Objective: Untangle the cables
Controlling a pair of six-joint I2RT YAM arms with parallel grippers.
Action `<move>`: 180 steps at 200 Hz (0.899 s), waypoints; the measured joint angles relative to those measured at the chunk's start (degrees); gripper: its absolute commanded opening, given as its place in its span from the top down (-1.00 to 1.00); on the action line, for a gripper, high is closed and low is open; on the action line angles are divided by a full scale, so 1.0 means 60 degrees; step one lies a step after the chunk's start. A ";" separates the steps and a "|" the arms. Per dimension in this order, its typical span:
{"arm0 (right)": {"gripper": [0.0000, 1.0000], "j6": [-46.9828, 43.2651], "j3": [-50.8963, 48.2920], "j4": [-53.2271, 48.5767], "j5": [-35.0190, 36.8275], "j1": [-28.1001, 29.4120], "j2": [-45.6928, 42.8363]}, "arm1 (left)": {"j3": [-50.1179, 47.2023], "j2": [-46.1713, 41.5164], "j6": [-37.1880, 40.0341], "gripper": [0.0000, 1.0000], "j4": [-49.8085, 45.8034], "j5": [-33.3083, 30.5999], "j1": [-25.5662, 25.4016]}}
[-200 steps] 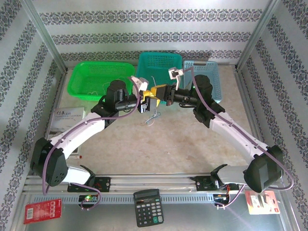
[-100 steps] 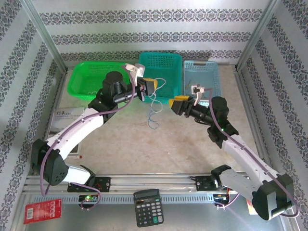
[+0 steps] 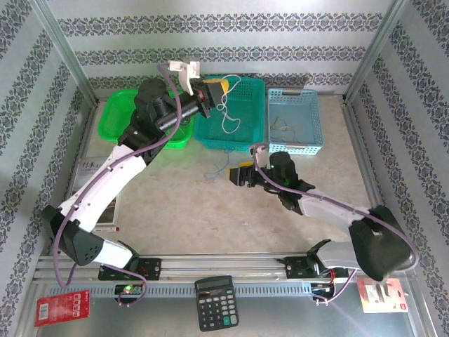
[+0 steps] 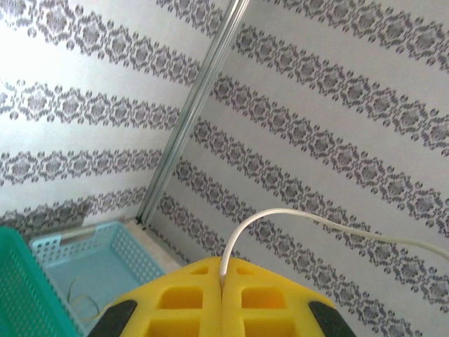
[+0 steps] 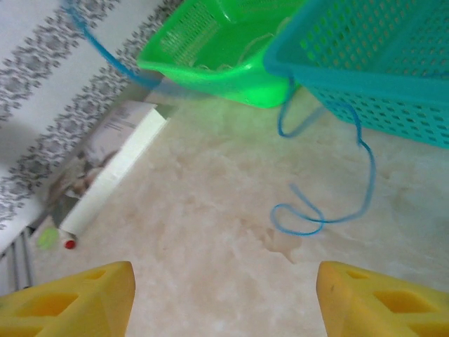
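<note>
My left gripper (image 3: 222,86) is raised over the teal basket (image 3: 254,105), shut on a whitish-grey cable (image 3: 226,116) that dangles in loops from it. In the left wrist view the yellow fingers (image 4: 182,302) press together on that cable (image 4: 295,213), which arcs away to the right. A blue cable (image 3: 218,167) lies loose on the table in front of the teal basket. My right gripper (image 3: 236,175) sits low beside it, open. In the right wrist view its jaws stand far apart with bare table between them, and the blue cable (image 5: 330,214) curls ahead and to the right.
A green basket (image 3: 116,116) stands at the back left and a light-blue basket (image 3: 295,133), with a thin wire in it, at the back right. A white booklet (image 3: 97,170) lies at the left edge. A calculator (image 3: 214,302) rests on the front rail.
The left gripper shut on the whitish cable and rose back over the teal basket. The right gripper opened, let go and dropped towards the table. The blue cable fell to the table.
</note>
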 measured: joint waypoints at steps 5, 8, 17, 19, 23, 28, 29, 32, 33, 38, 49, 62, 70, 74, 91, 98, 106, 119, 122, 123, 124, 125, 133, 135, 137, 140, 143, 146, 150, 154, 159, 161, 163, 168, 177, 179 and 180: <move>-0.43 -0.0055 0.0095 0.0098 0.0117 0.0033 0.0266 | 0.0095 0.0051 -0.0033 1.00 -0.0018 0.0004 0.0015; -0.44 -0.0087 0.0157 0.0142 0.0175 0.0036 0.0401 | 0.0146 0.0076 -0.0047 1.00 -0.0022 0.0000 0.0022; -0.46 -0.0127 0.0353 0.0313 0.0364 0.0076 0.0812 | 0.0288 0.0178 -0.0102 1.00 -0.0044 0.0004 0.0058; -0.47 -0.0146 0.0382 0.0328 0.0401 0.0087 0.0871 | 0.0313 0.0200 -0.0106 1.00 -0.0051 0.0004 0.0062; -0.49 -0.0175 0.0481 0.0401 0.0517 0.0109 0.1035 | 0.0357 0.0240 -0.0138 1.00 -0.0058 0.0004 0.0084; -0.50 -0.0226 0.0590 0.0484 0.0656 0.0153 0.1198 | 0.0415 0.0288 -0.0178 1.00 -0.0095 0.0004 0.0109; -0.51 -0.0229 0.0608 0.0495 0.0681 0.0157 0.1220 | 0.0430 0.0302 -0.0182 1.00 -0.0102 0.0004 0.0113; -0.51 -0.0262 0.0692 0.0546 0.0761 0.0164 0.1333 | 0.0455 0.0324 -0.0211 1.00 -0.0127 0.0007 0.0120; -0.52 -0.0277 0.0707 0.0561 0.0772 0.0164 0.1351 | 0.0459 0.0331 -0.0215 1.00 -0.0135 0.0007 0.0120; -0.53 -0.0302 0.0827 0.0637 0.0889 0.0200 0.1490 | 0.0503 0.0372 -0.0255 1.00 -0.0171 0.0011 0.0127; -0.54 -0.0386 0.1126 0.0790 0.1195 0.0266 0.1745 | 0.0605 0.0441 -0.0328 1.00 -0.0244 0.0047 0.0160; -0.54 -0.0477 0.1479 0.0914 0.1526 0.0324 0.1956 | 0.0667 0.0463 -0.0412 1.00 -0.0310 0.0098 0.0164; -0.53 -0.0543 0.1730 0.1013 0.1668 0.0346 0.2087 | 0.0721 0.0463 -0.0463 1.00 -0.0353 0.0113 0.0168; -0.50 -0.0554 0.1880 0.1053 0.1738 0.0350 0.2164 | 0.0754 0.0463 -0.0495 1.00 -0.0368 0.0124 0.0168; 0.00 -0.0667 0.2481 0.1231 0.1927 0.0350 0.2528 | 0.0922 0.0463 -0.0565 1.00 -0.0412 0.0186 0.0164; 0.45 -0.0678 0.2718 0.1275 0.1985 0.0350 0.2685 | 0.0991 0.0459 -0.0568 1.00 -0.0433 0.0189 0.0168; 0.93 -0.0619 0.2914 0.1344 0.2047 0.0346 0.2827 | 0.1100 0.0459 -0.0568 1.00 -0.0474 0.0186 0.0175; 1.00 -0.0583 0.3027 0.1388 0.2124 0.0342 0.2936 | 0.1286 0.0459 -0.0561 1.00 -0.0579 0.0182 0.0244; 1.00 -0.0583 0.3024 0.1388 0.2138 0.0342 0.2943 | 0.1333 0.0459 -0.0561 1.00 -0.0616 0.0153 0.0259; 1.00 -0.0576 0.3024 0.1381 0.2149 0.0342 0.2943 | 0.1348 0.0459 -0.0561 1.00 -0.0627 0.0149 0.0273; 1.00 -0.0572 0.3024 0.1377 0.2153 0.0342 0.2943 | 0.1359 0.0459 -0.0561 1.00 -0.0637 0.0153 0.0288; 1.00 -0.0554 0.3024 0.1373 0.2160 0.0339 0.2943 | 0.1384 0.0459 -0.0561 1.00 -0.0656 0.0168 0.0313; 1.00 -0.0495 0.3016 0.1370 0.2178 0.0339 0.2947 | 0.1519 0.0459 -0.0557 1.00 -0.0750 0.0120 0.0470; 1.00 -0.0470 0.3013 0.1366 0.2193 0.0335 0.2943 | 0.1552 0.0459 -0.0557 1.00 -0.0776 0.0087 0.0521; 1.00 -0.0492 0.2998 0.1370 0.2193 0.0324 0.2940 | 0.1577 0.0459 -0.0554 1.00 -0.0790 0.0076 0.0572; 1.00 -0.0459 0.2983 0.1381 0.2193 0.0324 0.2936 | 0.1643 0.0459 -0.0554 1.00 -0.0827 0.0040 0.0692; 1.00 -0.0459 0.2969 0.1377 0.2208 0.0324 0.2922 | 0.1687 0.0459 -0.0550 1.00 -0.0867 0.0004 0.0790; 1.00 -0.0433 0.2929 0.1373 0.2218 0.0324 0.2892 | 0.1738 0.0463 -0.0539 1.00 -0.0907 -0.0011 0.0914; 1.00 -0.0426 0.2863 0.1366 0.2222 0.0321 0.2849 | 0.1814 0.0466 -0.0528 1.00 -0.0962 -0.0095 0.1100; 1.00 -0.0390 0.2790 0.1370 0.2226 0.0321 0.2805 | 0.1898 0.0481 -0.0517 1.00 -0.1009 -0.0138 0.1315; 1.00 -0.0357 0.2652 0.1359 0.2229 0.0321 0.2707 | 0.2004 0.0528 -0.0510 1.00 -0.1045 -0.0200 0.1585; 1.00 -0.0357 0.2590 0.1351 0.2226 0.0321 0.2663 | 0.2036 0.0539 -0.0503 1.00 -0.1060 -0.0219 0.1661; 1.00 -0.0353 0.2532 0.1330 0.2226 0.0317 0.2616 | 0.2091 0.0565 -0.0492 1.00 -0.1064 -0.0270 0.1774; 1.00 -0.0331 0.2382 0.1293 0.2222 0.0284 0.2492 | 0.2226 0.0648 -0.0484 1.00 -0.1100 -0.0335 0.2058; 1.00 -0.0295 0.2138 0.1180 0.2222 0.0255 0.2259 | 0.2415 0.0838 -0.0455 1.00 -0.1122 -0.0492 0.2554; 1.00 -0.0291 0.2080 0.1155 0.2218 0.0229 0.2189 | 0.2444 0.0885 -0.0444 1.00 -0.1129 -0.0517 0.2667; 1.00 -0.0291 0.2051 0.1137 0.2211 0.0215 0.2149 | 0.2455 0.0896 -0.0444 1.00 -0.1129 -0.0521 0.2699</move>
